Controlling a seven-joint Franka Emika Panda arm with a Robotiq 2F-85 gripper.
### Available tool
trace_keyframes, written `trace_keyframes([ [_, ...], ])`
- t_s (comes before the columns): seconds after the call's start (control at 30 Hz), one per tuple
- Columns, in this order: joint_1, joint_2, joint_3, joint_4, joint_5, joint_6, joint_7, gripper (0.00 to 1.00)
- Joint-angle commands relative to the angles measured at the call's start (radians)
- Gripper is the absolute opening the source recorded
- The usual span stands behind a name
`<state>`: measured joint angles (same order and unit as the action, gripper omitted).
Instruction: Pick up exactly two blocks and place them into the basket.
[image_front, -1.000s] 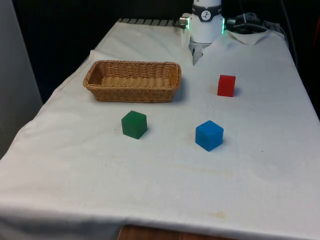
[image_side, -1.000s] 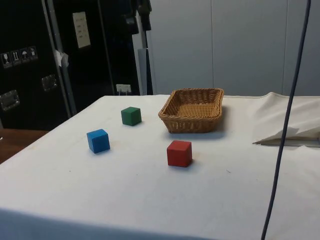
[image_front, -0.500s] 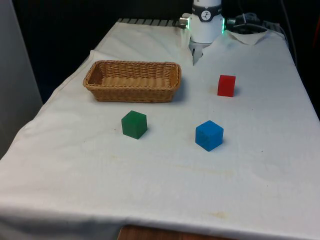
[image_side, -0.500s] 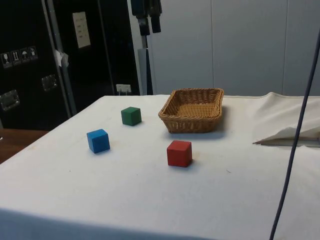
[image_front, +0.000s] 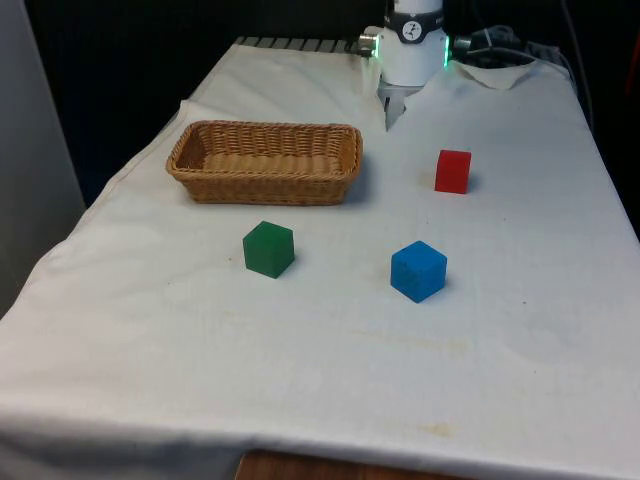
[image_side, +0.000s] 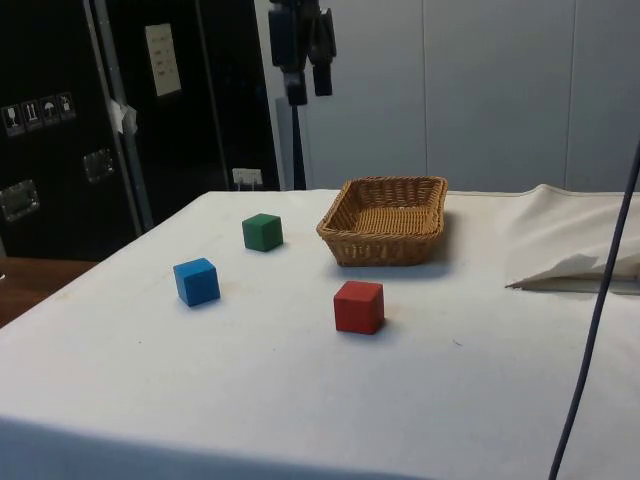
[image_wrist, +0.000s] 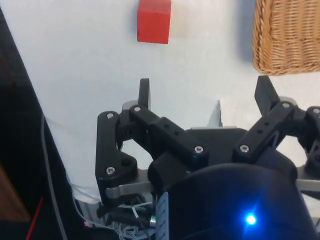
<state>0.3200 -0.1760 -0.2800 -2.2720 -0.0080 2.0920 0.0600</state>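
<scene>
the claw (image_wrist: 202, 95) is hanging high above the counter (image_front: 330, 360) with its two fingers spread wide apart, and it is holding nothing. in the side view the claw (image_side: 305, 85) is hovering well above the green block (image_side: 262, 232). the wicker basket (image_front: 265, 161) is sitting with nothing inside it. the red block (image_front: 453, 171) is lying apart from the basket toward the front view's right. the blue block (image_front: 418, 271) and the green block (image_front: 268, 249) are resting nearer the front camera, well apart from each other.
</scene>
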Motion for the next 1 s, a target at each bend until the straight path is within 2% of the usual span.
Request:
trace_keyframes([
  [0.0,-0.001,-0.006,0.003,-0.016,-0.002,0.022,0.016,1.0],
  [0.17,-0.001,-0.005,0.011,-0.066,0.0,0.07,0.055,1.0],
  [0.2,0.0,0.0,0.009,-0.058,0.001,0.056,0.045,1.0],
  [0.43,0.0,-0.009,0.027,-0.131,0.001,0.133,0.104,1.0],
  [0.47,0.0,-0.01,0.029,-0.139,0.001,0.139,0.11,1.0],
  [0.5,0.0,-0.002,0.026,-0.123,0.002,0.119,0.096,1.0],
  [0.53,0.001,-0.011,0.032,-0.149,0.002,0.15,0.116,1.0],
  [0.7,0.003,-0.017,0.058,-0.203,0.008,0.214,0.144,1.0],
  [0.73,0.003,-0.018,0.063,-0.211,0.009,0.225,0.149,1.0],
  [0.77,0.0,-0.01,0.06,-0.2,0.006,0.207,0.14,1.0],
  [0.83,0.005,-0.019,0.074,-0.228,0.011,0.248,0.157,1.0],
  [0.97,0.004,-0.017,0.103,-0.265,0.017,0.301,0.176,1.0],
])
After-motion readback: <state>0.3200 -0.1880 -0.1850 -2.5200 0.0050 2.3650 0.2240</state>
